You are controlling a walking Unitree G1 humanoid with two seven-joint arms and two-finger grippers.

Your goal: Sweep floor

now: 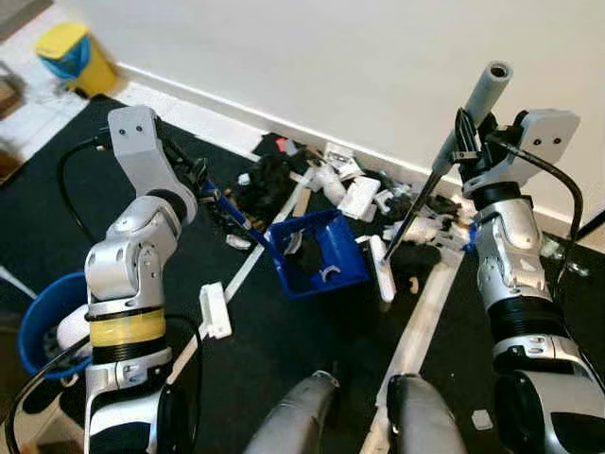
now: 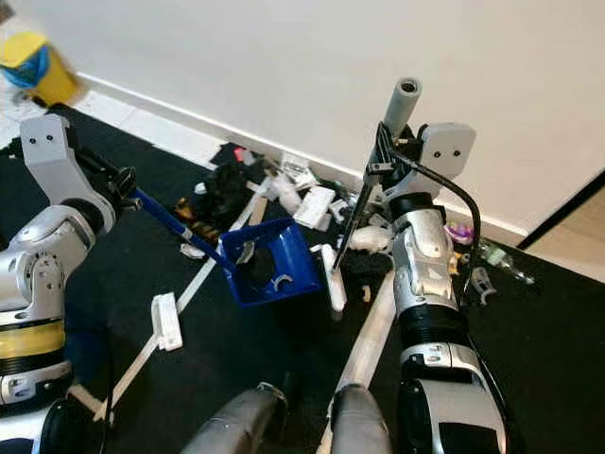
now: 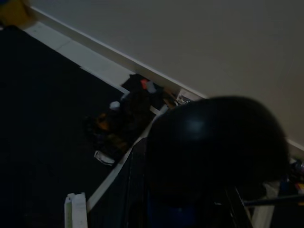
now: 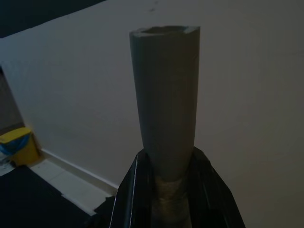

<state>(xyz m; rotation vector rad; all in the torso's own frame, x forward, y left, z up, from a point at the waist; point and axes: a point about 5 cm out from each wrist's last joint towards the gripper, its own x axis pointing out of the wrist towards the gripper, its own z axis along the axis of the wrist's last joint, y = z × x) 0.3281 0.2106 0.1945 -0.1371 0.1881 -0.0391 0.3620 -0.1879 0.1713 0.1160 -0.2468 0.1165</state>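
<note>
A blue dustpan (image 1: 317, 253) rests on the black floor mat with dark and white scraps inside it. Its long blue handle (image 2: 170, 219) runs up to my left gripper (image 1: 197, 176), which is shut on it. My right gripper (image 1: 465, 142) is shut on the grey broom handle (image 1: 477, 104); in the right wrist view that handle (image 4: 164, 95) stands between the black fingers (image 4: 128, 194). The thin broom shaft slants down to a white broom head (image 1: 384, 268) just right of the dustpan. A litter pile (image 1: 331, 182) of black and white bits lies along the wall's base.
A blue bucket (image 1: 33, 326) sits at my lower left, and a yellow bin with a yellow lid (image 1: 76, 55) stands far left by the wall. White strips (image 1: 425, 317) and a white block (image 1: 215, 310) lie on the mat. My legs (image 1: 359, 416) show below.
</note>
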